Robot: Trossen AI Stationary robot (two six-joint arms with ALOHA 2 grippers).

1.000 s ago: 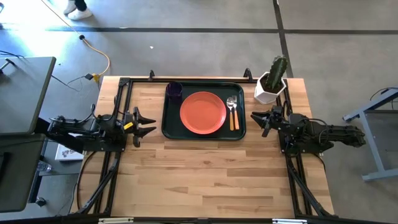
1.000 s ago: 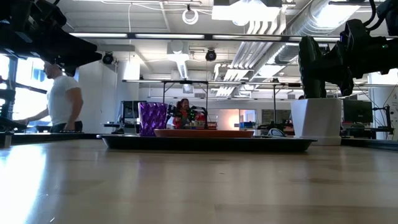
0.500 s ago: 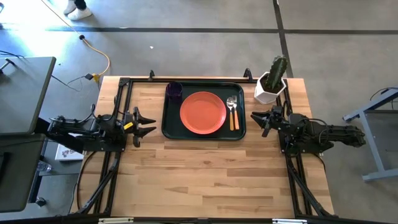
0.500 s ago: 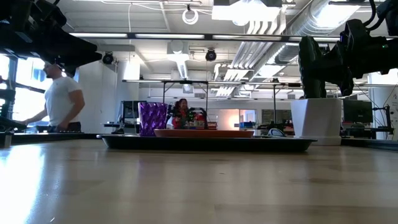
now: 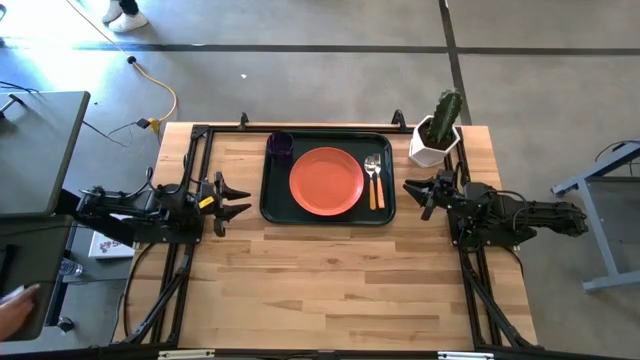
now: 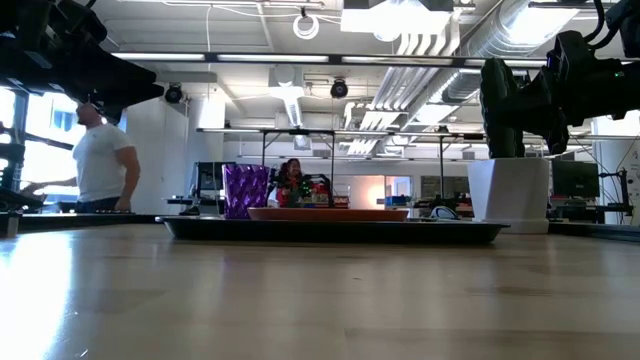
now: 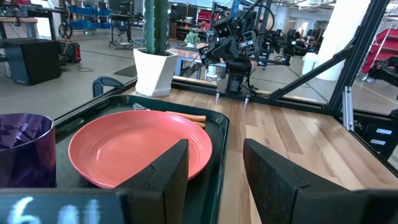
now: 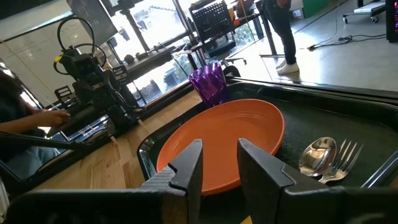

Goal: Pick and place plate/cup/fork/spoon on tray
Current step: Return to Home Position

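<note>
The dark green tray [image 5: 272, 205] lies at the table's far middle. On it rest the orange-red plate [image 5: 326, 181], the purple cup [image 5: 279, 146] at its far left corner, and the spoon [image 5: 371, 177] and fork [image 5: 378, 180] side by side at its right. My left gripper [image 5: 238, 201] is open and empty, left of the tray. My right gripper [image 5: 413, 191] is open and empty, right of the tray. The plate [image 7: 134, 146], cup [image 7: 23, 148] and tray also show in the left wrist view; the plate [image 8: 224, 140], spoon [image 8: 317, 153] and fork [image 8: 343, 158] in the right wrist view.
A white pot with a green cactus [image 5: 437, 132] stands at the table's far right corner, just beyond my right gripper. Bare wooden tabletop [image 5: 330, 280] spreads over the near half. A person [image 6: 100, 160] stands in the room behind; a hand [image 5: 12, 305] shows off the table's left.
</note>
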